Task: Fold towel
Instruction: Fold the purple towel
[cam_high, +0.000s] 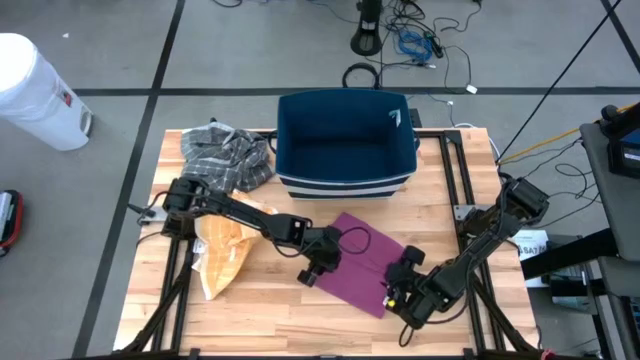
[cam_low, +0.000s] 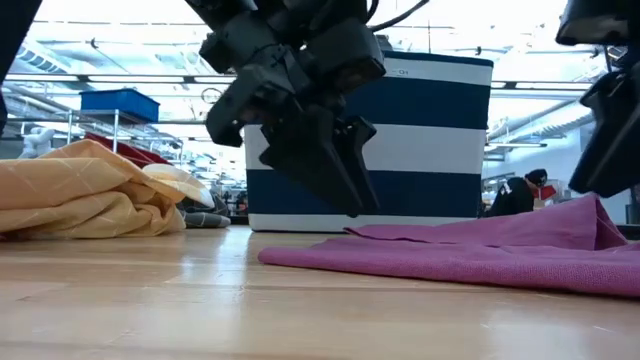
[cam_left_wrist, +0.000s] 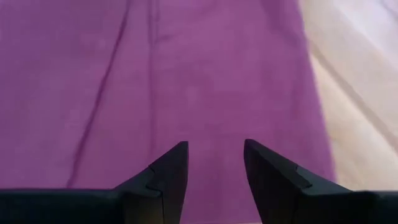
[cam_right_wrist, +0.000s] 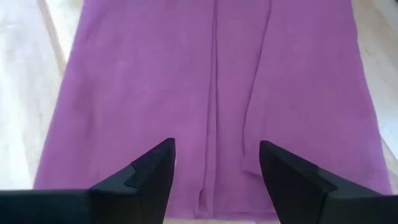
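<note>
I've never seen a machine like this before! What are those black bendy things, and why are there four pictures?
They are two robot arms at a wooden table. One picture looks down from above, one sits at table height, and two come from cameras on the wrists. The left gripper and right gripper hover over a purple towel, fingers apart, holding nothing. Also there: a yellow cloth, a plaid cloth and a blue bin.

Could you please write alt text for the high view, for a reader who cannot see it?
Two dark arms meet over a flat purple cloth towel on a wooden table, left gripper and right gripper both open. Behind stands a navy fabric bin.
</note>
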